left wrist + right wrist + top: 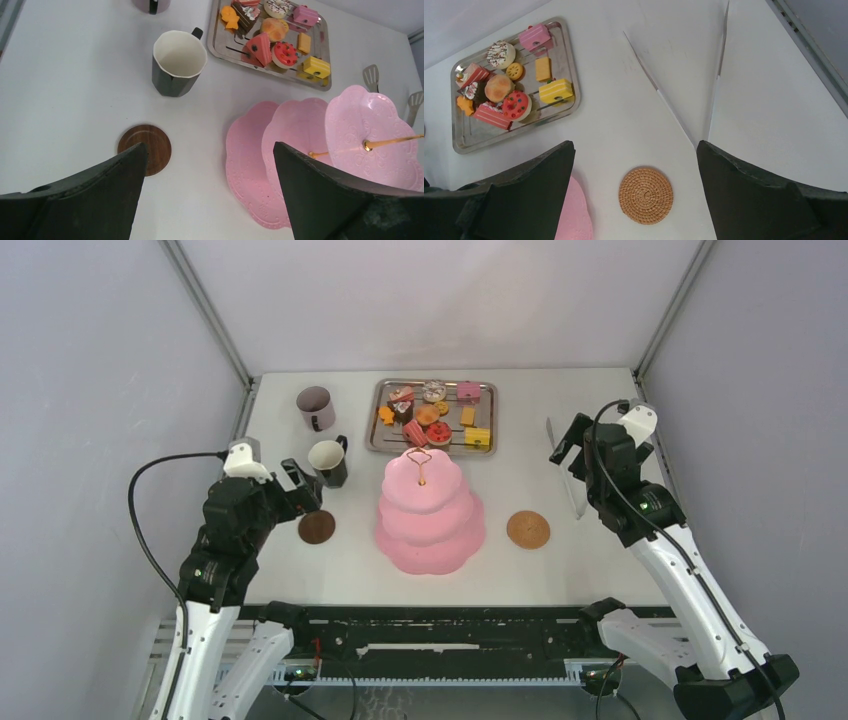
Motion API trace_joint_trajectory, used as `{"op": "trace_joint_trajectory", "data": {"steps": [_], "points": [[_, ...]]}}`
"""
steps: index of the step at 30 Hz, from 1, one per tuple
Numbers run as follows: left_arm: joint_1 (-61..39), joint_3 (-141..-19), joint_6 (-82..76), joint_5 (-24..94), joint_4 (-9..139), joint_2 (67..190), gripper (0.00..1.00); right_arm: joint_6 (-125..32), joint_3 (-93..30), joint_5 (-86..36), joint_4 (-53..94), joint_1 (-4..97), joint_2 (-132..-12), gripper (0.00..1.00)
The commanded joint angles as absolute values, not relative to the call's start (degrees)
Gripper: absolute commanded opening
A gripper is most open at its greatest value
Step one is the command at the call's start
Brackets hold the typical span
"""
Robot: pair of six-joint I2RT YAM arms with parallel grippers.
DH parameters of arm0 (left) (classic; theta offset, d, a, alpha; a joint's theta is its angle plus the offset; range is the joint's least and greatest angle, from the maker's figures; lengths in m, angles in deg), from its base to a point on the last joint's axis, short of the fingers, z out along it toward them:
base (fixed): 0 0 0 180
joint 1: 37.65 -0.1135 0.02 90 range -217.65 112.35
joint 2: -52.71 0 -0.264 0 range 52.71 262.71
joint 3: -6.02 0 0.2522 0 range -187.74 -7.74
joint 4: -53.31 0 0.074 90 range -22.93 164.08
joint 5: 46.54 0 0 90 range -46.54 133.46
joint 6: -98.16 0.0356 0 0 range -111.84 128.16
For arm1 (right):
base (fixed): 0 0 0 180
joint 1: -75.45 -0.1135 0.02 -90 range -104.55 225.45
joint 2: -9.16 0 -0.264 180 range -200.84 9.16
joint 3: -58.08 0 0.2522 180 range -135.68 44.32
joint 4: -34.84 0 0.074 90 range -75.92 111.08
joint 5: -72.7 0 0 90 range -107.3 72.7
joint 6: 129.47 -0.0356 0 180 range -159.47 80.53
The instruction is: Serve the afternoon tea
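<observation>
The pink three-tier stand (430, 515) with a gold handle stands mid-table with nothing on its tiers; it also shows in the left wrist view (260, 165). Several toy cakes (432, 415) lie on the steel tray behind it, seen also in the left wrist view (285, 52) and the right wrist view (516, 105). The black mug (329, 462) (177, 65) stands upright left of the stand, the mauve mug (316, 408) behind it. My left gripper (305, 490) (210, 147) is open and empty just near of the black mug. My right gripper (565, 455) (635, 145) is open and empty at the right.
The steel tray (373, 435) sits at the back centre. A dark wooden coaster (316, 527) (145, 149) lies under my left gripper. A woven coaster (528, 529) (645, 195) lies right of the stand. Thin metal tongs (575, 485) (659, 95) lie below my right gripper.
</observation>
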State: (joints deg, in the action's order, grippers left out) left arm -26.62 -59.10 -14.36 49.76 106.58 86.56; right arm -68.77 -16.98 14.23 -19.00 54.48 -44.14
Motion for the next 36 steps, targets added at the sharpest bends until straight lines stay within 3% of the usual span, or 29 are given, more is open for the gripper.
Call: {"op": "trace_joint_trajectory", "data": {"steps": [1,8,18,28,36], "points": [[-26.51,-60.11,-12.39,45.75,102.4,87.66,1.0,-68.79,-18.3,13.7,-17.71,54.72,-43.79,1.0],[-26.5,-71.39,-12.05,46.39,102.58,99.85,1.0,-67.42,-16.93,12.21,-15.7,54.39,-43.69,1.0],[-26.63,-97.87,-12.92,44.78,105.44,131.72,1.0,-65.75,-16.82,11.83,-14.63,54.31,-46.24,1.0],[-28.78,-137.01,-14.89,38.83,114.01,170.38,1.0,-66.54,-16.85,11.7,-16.27,56.32,-48.25,1.0],[-30.09,-146.01,-21.49,28.32,104.05,186.08,1.0,-66.75,-17.67,0.78,-12.09,60.53,-54.25,1.0]]}}
